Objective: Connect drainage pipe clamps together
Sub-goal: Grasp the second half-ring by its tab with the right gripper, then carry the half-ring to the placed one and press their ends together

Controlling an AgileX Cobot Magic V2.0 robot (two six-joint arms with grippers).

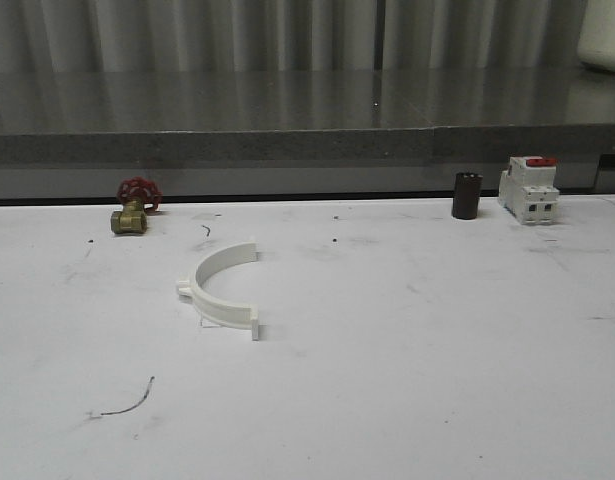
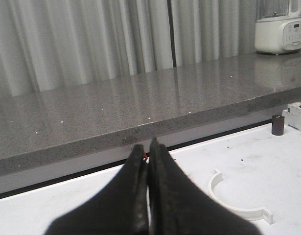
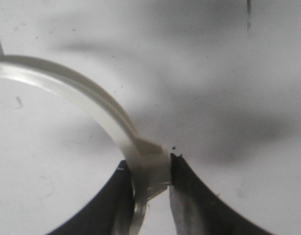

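One white half-ring drainage pipe clamp (image 1: 225,288) lies on the white table (image 1: 407,380), left of centre, its open side facing right. The left wrist view shows this clamp (image 2: 243,211) on the table to one side of my left gripper (image 2: 149,147). That gripper hangs above the table with its black fingers pressed together on nothing. My right gripper (image 3: 149,169) is shut on the small tab at the middle of the outer curve of a second white clamp half (image 3: 106,110). The rest of that arc curves away from the fingers above the table.
A brass valve with a red handwheel (image 1: 135,206) stands at the back left. A small black cylinder (image 1: 466,195) and a white-and-red circuit breaker (image 1: 528,189) stand at the back right. A grey stone ledge (image 1: 287,140) borders the table's far edge, with a white blender (image 2: 280,29) on it.
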